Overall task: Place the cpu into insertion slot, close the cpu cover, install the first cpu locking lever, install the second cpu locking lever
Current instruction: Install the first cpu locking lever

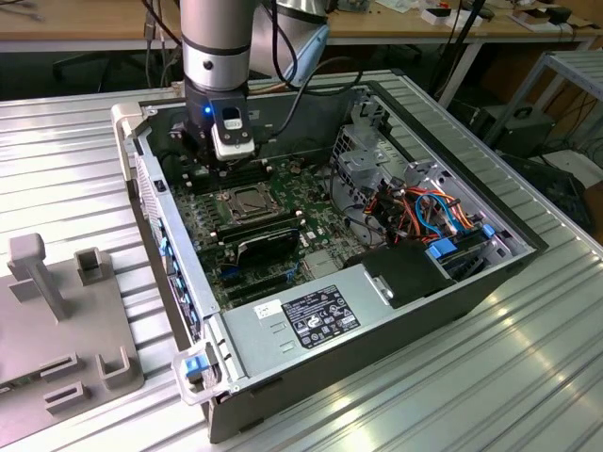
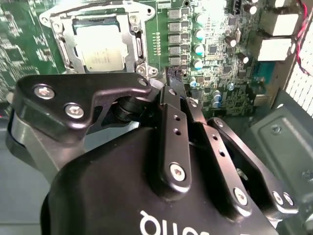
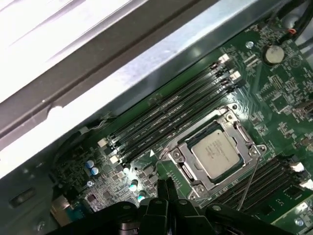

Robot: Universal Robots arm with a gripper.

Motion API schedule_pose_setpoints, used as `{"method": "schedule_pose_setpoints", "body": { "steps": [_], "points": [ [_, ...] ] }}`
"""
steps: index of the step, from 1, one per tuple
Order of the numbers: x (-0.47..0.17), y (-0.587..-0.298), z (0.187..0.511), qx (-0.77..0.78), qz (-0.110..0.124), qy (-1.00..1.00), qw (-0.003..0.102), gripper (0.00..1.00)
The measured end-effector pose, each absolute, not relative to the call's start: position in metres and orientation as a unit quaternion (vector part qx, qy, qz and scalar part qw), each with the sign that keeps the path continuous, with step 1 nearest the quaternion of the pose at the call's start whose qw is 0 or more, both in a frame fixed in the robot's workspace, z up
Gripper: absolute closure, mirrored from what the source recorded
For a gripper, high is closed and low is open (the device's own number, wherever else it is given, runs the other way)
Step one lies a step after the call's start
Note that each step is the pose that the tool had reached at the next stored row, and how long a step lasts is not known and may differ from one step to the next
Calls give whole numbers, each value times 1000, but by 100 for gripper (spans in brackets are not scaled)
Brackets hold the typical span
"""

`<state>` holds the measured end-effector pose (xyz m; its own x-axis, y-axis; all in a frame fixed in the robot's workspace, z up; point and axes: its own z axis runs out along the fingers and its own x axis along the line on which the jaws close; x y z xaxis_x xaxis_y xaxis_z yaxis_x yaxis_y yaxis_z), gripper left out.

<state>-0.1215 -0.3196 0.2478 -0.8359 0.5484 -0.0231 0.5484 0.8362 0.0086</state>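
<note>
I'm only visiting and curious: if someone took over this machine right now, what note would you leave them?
Gripper: shut, holding nothing, fingertips close to a corner of the cpu cover.
Cpu: seated, with the cover down around it.
Done: cpu placed, cover closed.
Left: the two locking levers; whether either is latched I cannot tell.

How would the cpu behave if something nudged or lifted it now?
The cpu lies flat inside the cover frame, so it probably would not slide. Its smooth metal top looks slippery to grip. It looks thin and rigid, likely light, not floppy.
</note>
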Motion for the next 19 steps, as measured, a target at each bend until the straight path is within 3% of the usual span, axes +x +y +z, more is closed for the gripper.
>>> {"method": "schedule_pose_setpoints", "body": {
  "steps": [19],
  "points": [
    [-122,-316,248,232,1,973,12,89]
  ]
}}
